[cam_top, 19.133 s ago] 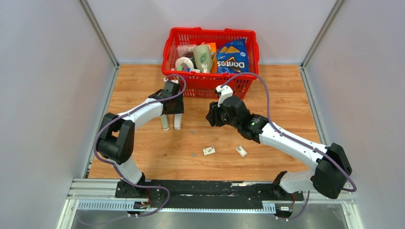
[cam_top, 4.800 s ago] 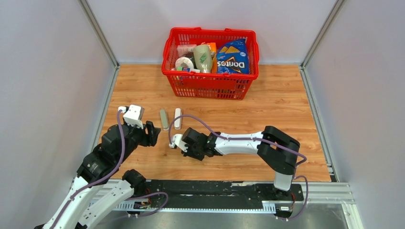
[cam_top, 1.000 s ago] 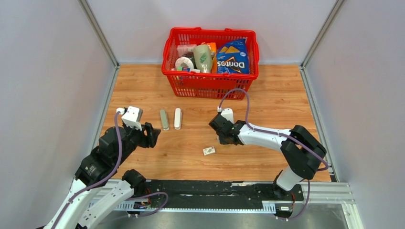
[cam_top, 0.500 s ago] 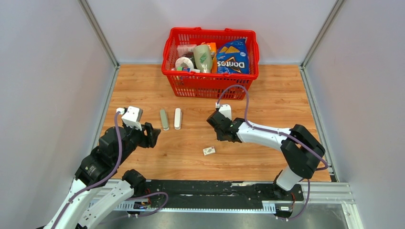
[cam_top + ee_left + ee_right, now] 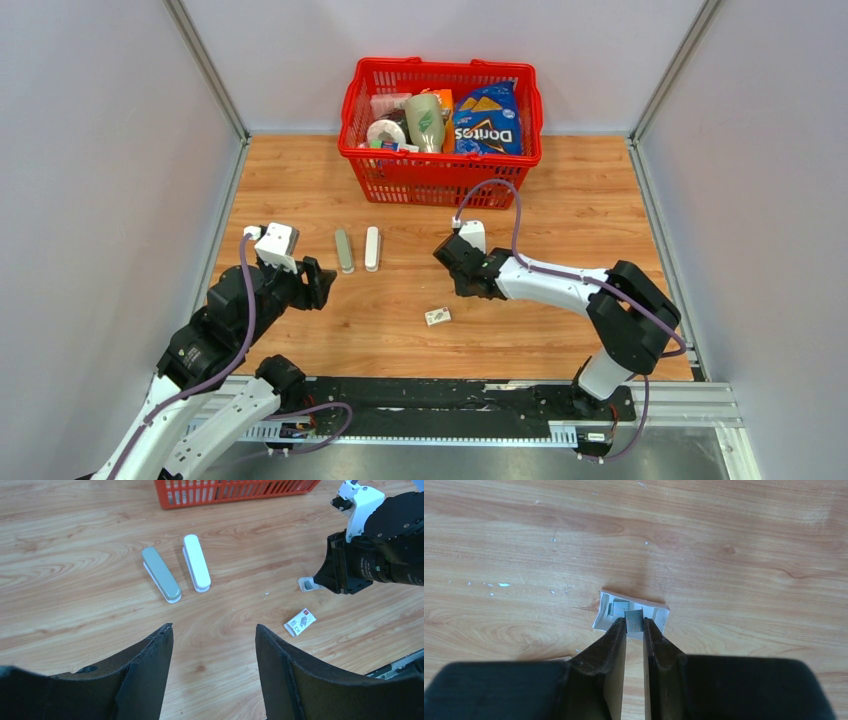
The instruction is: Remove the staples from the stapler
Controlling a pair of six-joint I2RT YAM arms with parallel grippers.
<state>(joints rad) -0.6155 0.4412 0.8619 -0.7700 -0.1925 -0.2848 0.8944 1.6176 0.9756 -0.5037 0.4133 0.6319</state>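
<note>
Right claw is pinching a staple strip just above the open white staple box on the worktop. Left claw is hanging open, with the white stapler and grey-green stapler lying side by side ahead of it.

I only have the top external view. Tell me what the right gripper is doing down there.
Observer: In the right wrist view, the right gripper pinches a small grey strip of staples between its fingertips.
Operator: Say what lies under it.
Observer: A small white open cardboard box sits flat on the wooden table, with more grey staples inside.
Operator: Report the left gripper's jaws.
Observer: In the left wrist view, the left gripper is wide open with nothing between its fingers.
</note>
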